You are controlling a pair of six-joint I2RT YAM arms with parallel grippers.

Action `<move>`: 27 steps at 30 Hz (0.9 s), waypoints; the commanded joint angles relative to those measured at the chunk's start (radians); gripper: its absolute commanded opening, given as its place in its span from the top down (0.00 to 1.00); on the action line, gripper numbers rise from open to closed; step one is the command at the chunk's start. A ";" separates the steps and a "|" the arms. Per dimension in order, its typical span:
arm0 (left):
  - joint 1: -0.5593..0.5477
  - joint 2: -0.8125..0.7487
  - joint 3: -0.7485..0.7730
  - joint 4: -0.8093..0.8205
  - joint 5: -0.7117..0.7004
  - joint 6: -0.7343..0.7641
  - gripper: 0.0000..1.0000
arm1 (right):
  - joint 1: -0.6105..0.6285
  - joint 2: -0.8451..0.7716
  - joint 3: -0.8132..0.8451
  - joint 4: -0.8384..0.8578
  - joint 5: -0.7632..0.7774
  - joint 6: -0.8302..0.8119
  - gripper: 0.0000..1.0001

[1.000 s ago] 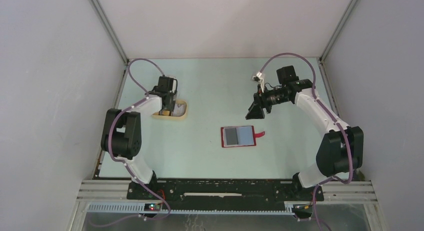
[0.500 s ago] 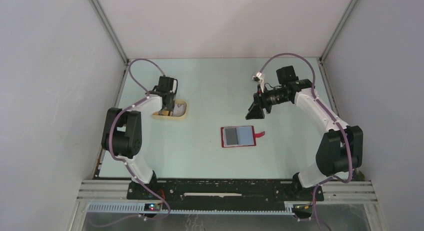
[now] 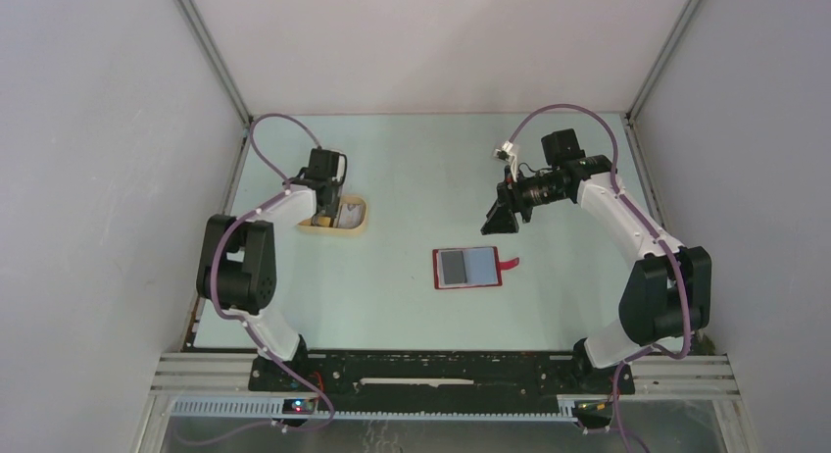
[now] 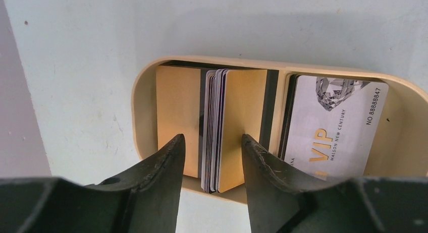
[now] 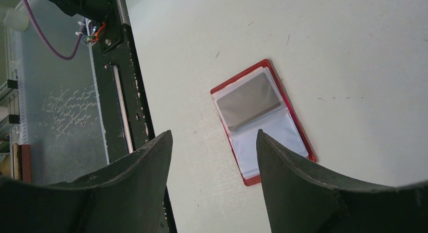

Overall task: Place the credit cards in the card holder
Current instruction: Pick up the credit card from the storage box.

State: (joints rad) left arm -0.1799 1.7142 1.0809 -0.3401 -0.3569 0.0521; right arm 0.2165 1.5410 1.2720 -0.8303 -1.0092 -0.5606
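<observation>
Open card holder (image 3: 468,268) — tab (image 3: 509,265) rightward

Tan oval plastic tray (image 4: 143,107), one cross divider, sits directly beneath left pincer (image 4: 213,138). Pale green tabletop (image 3: 421,169) all round it. Black metal base rail (image 3: 441,372) well in front, near edge.

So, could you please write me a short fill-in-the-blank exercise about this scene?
1. The red card holder lies ___ on the table.
2. The silver card in the tan tray reads ___.
3. The right gripper holds ___.
4. The left gripper hangs over the tray, whose compartments number ___.
Missing words: open; VIP; nothing; two.
</observation>
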 commanded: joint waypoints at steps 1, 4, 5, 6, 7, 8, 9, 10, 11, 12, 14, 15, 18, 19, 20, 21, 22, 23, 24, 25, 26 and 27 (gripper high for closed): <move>0.010 -0.048 0.044 -0.002 -0.030 -0.001 0.50 | -0.004 0.002 0.013 -0.007 -0.026 -0.020 0.29; 0.010 -0.047 0.043 -0.002 -0.028 -0.001 0.52 | -0.004 0.002 0.012 -0.007 -0.025 -0.020 0.29; 0.009 -0.048 0.042 -0.002 -0.023 -0.001 0.51 | -0.005 0.002 0.012 -0.007 -0.026 -0.019 0.29; 0.010 -0.048 0.042 0.000 -0.014 -0.001 0.48 | -0.005 0.002 0.012 -0.007 -0.025 -0.019 0.29; 0.010 -0.048 0.040 0.003 -0.004 -0.003 0.44 | -0.005 0.002 0.012 -0.008 -0.026 -0.020 0.29; 0.011 -0.048 0.039 0.008 0.005 -0.005 0.40 | -0.005 0.002 0.013 -0.009 -0.025 -0.019 0.29; 0.012 -0.046 0.039 0.008 0.010 -0.005 0.38 | -0.006 0.002 0.013 -0.009 -0.025 -0.021 0.29; 0.013 -0.041 0.039 0.008 0.016 -0.005 0.38 | -0.006 0.002 0.012 -0.008 -0.026 -0.021 0.29; 0.016 -0.036 0.040 0.009 0.023 -0.005 0.38 | -0.007 0.002 0.012 -0.009 -0.026 -0.021 0.29; 0.020 -0.033 0.040 0.009 0.032 -0.006 0.38 | -0.008 0.002 0.013 -0.010 -0.028 -0.021 0.29; 0.030 -0.026 0.039 0.014 0.059 -0.008 0.38 | -0.008 0.003 0.012 -0.010 -0.028 -0.021 0.29; 0.034 -0.022 0.039 0.017 0.078 -0.010 0.38 | -0.008 0.004 0.012 -0.010 -0.028 -0.021 0.29; 0.040 -0.008 0.041 0.020 0.112 -0.013 0.38 | -0.009 0.005 0.013 -0.010 -0.029 -0.022 0.29; 0.040 -0.005 0.042 0.019 0.117 -0.012 0.38 | -0.009 0.005 0.012 -0.010 -0.029 -0.022 0.29; 0.040 -0.001 0.042 0.019 0.118 -0.011 0.38 | -0.009 0.006 0.013 -0.010 -0.029 -0.021 0.29; 0.040 0.005 0.042 0.019 0.117 -0.010 0.39 | -0.010 0.007 0.013 -0.010 -0.031 -0.021 0.29; 0.041 0.009 0.042 0.019 0.118 -0.010 0.40 | -0.011 0.007 0.012 -0.011 -0.032 -0.021 0.29; 0.042 0.012 0.041 0.019 0.118 -0.011 0.41 | -0.011 0.006 0.012 -0.012 -0.033 -0.021 0.29; 0.042 0.015 0.041 0.019 0.119 -0.012 0.43 | -0.011 0.008 0.012 -0.012 -0.033 -0.021 0.29; 0.041 0.019 0.040 0.019 0.118 -0.013 0.45 | -0.011 0.008 0.012 -0.011 -0.034 -0.022 0.29; 0.042 0.022 0.040 0.018 0.112 -0.014 0.47 | -0.011 0.008 0.013 -0.012 -0.034 -0.021 0.29; 0.042 0.024 0.040 0.018 0.105 -0.014 0.48 | -0.011 0.009 0.012 -0.012 -0.035 -0.022 0.29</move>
State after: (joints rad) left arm -0.1444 1.7264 1.0809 -0.3386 -0.2501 0.0475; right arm 0.2104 1.5459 1.2720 -0.8371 -1.0180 -0.5632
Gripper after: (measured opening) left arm 0.545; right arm 0.709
